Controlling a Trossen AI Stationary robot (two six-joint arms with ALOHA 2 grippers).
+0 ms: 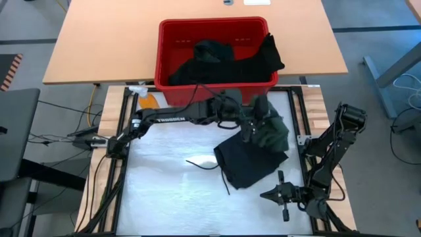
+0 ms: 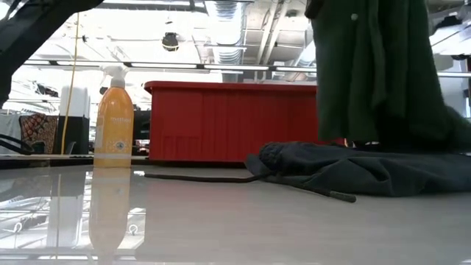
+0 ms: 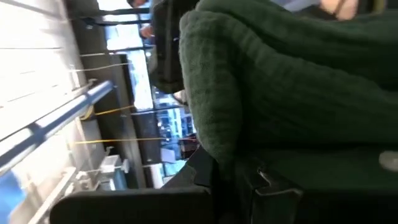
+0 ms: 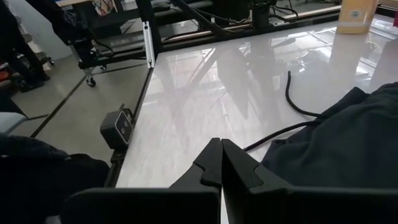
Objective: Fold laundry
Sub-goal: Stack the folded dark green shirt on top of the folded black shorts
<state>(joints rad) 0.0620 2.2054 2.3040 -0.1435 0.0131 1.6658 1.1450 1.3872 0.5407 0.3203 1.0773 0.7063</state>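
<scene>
A dark green cloth garment [image 2: 375, 70] hangs down from above the glossy white desk [image 2: 221, 228], its lower end meeting a crumpled black cloth garment [image 2: 353, 168] lying there, whose thin black drawstrings [image 2: 199, 177] trail across the surface. Behind stand a red ribbed plastic basket [image 2: 221, 121] and an orange spray bottle [image 2: 114, 121].

Grey floor [image 1: 368, 131] surrounds a wooden table [image 1: 99, 39] under ceiling lights [image 2: 243, 68].

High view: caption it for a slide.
Left gripper lifts a green shirt above the black garment; right gripper waits.
</scene>
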